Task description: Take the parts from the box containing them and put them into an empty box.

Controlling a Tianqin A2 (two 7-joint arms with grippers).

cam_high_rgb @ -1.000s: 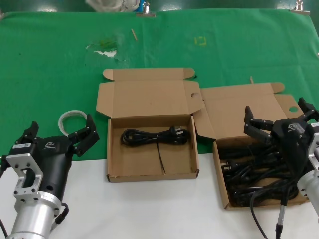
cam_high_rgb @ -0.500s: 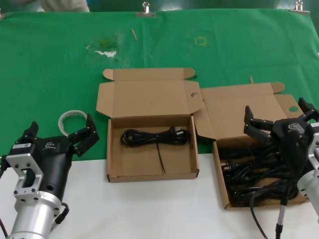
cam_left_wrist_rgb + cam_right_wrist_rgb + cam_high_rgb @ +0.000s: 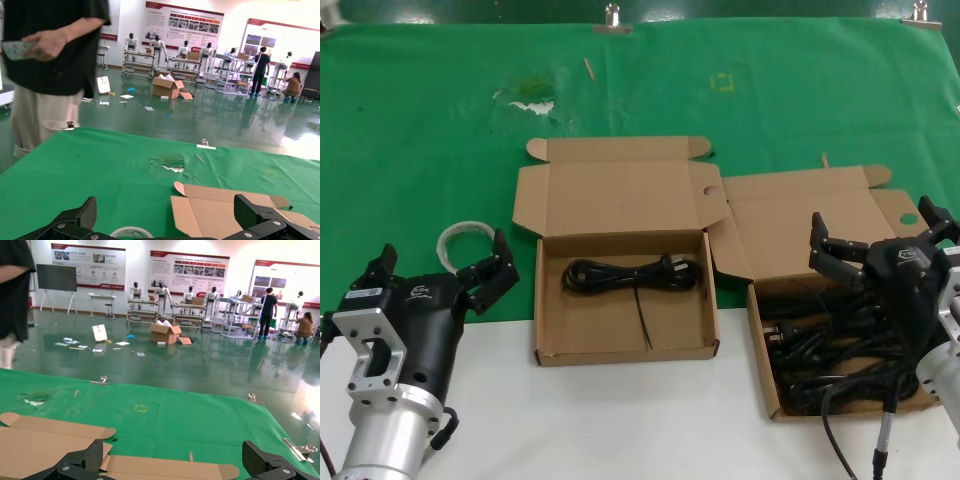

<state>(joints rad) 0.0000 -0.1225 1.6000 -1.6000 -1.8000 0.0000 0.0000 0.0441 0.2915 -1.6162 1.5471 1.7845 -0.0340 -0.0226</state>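
The box containing them (image 3: pixel 762 352) is the brown mailer at the right, with several coiled black power cords (image 3: pixel 820 345) inside. My right gripper (image 3: pixel 872 215) hovers open over its back half, with nothing between its fingers; the right wrist view shows the gripper (image 3: pixel 174 452) above that box's lid (image 3: pixel 160 470). In the middle stands the other box (image 3: pixel 548 340), lid folded back, with one tied cord (image 3: pixel 635 273) lying across its back part. My left gripper (image 3: pixel 442 250) is parked open and empty at the left, apart from both boxes; the left wrist view has the gripper (image 3: pixel 167 210) facing the middle box's lid (image 3: pixel 215 212).
A ring of clear tape (image 3: pixel 465 240) lies on the green cloth (image 3: pixel 440 130) just beyond my left fingers. Black cables (image 3: pixel 880 440) hang off my right arm in front of the right box. The near strip of table (image 3: pixel 620 420) is white. A person (image 3: pixel 55 75) stands beyond the far edge.
Neither arm nor any cord has moved. Only the person's light clothing at the table's far edge has slid out of the head view.
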